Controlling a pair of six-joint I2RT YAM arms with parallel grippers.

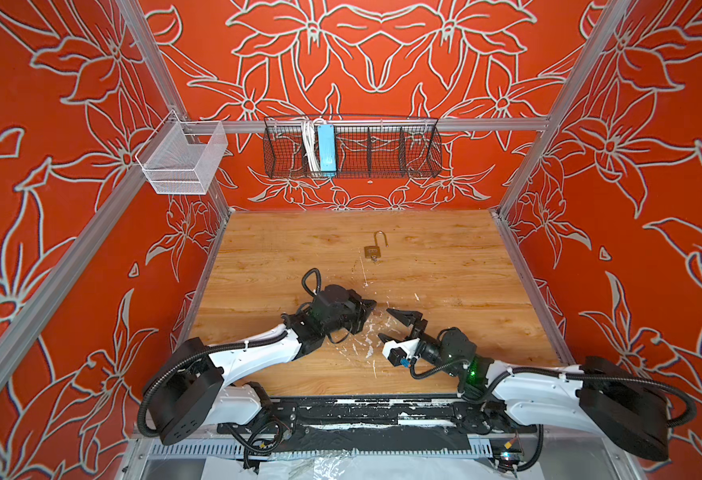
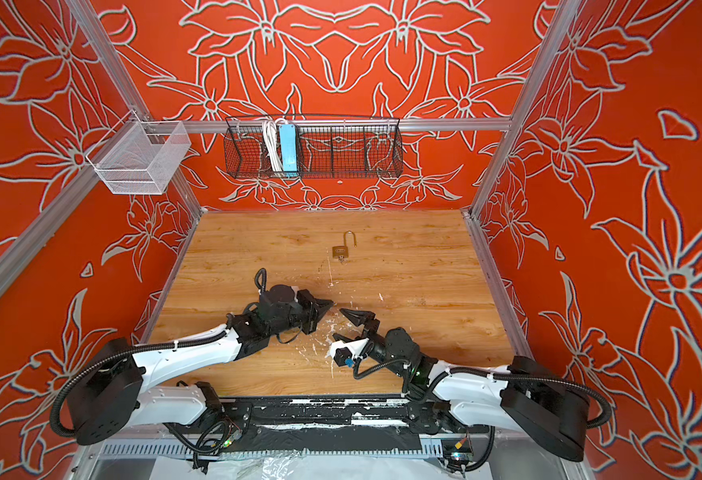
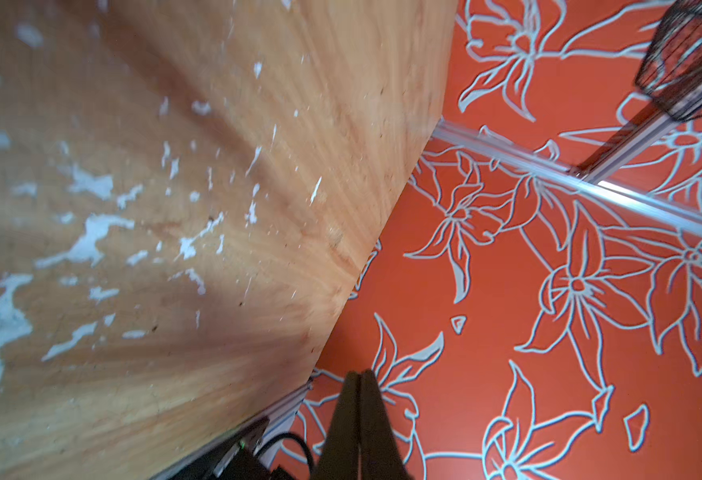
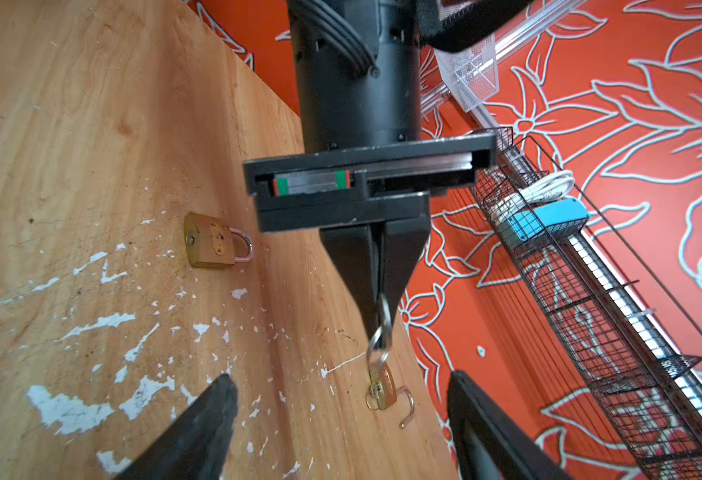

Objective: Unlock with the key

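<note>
A small brass padlock [image 1: 372,250] [image 2: 340,250] [image 4: 384,388] lies on the wooden table [image 1: 445,270] towards the back, its shackle swung open. The key [image 4: 376,391] sits in its keyhole with a ring on it. My left gripper [image 1: 372,305] [image 2: 330,303] [image 3: 359,374] [image 4: 378,322] is shut, in front of that lock and off it. A thin metal ring [image 4: 378,332] hangs from its tips in the right wrist view. My right gripper [image 1: 384,323] [image 2: 338,322] [image 4: 341,376] is open and holds nothing, just right of the left one.
A second brass padlock [image 4: 212,247], shackle closed, lies on the table beyond the left gripper; both top views hide it. A black wire basket [image 1: 382,153] with a blue power strip [image 1: 326,147] hangs on the back rail. A white mesh basket [image 1: 183,158] hangs at the left.
</note>
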